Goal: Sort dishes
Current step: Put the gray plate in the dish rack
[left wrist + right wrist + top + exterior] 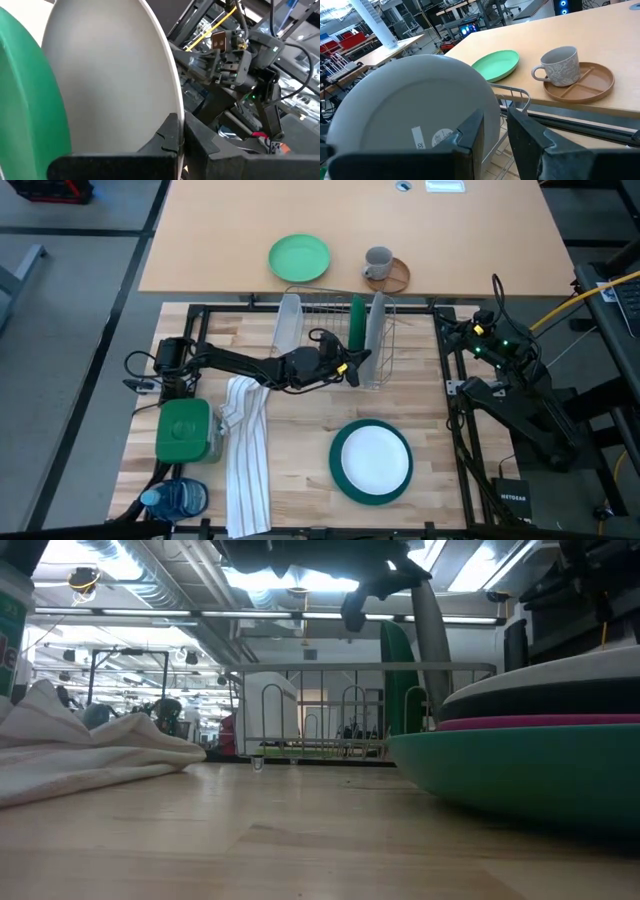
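A light grey plate stands on edge in the wire dish rack, next to a dark green plate that also stands on edge in the rack. My left gripper reaches in from the table's left and is shut on the grey plate. A stack of plates lies flat on the table in front of the rack: teal-green at the bottom, purple-pink and charcoal above, a pale one on top. My right gripper waits to the right of the rack, its fingers a narrow gap apart and holding nothing. My left gripper pinches the grey plate's rim between its two fingers, one finger on each face. In the low view the fingers sit at the plate's upper edge. The plate stands on edge, slightly tilted. The stack hides its lower edge in the low view.
A pale box-like piece stands at the rack's left end. A white towel, a green container and a blue bottle lie at the near left. On the far table are a mint plate and a mug on a brown tray.
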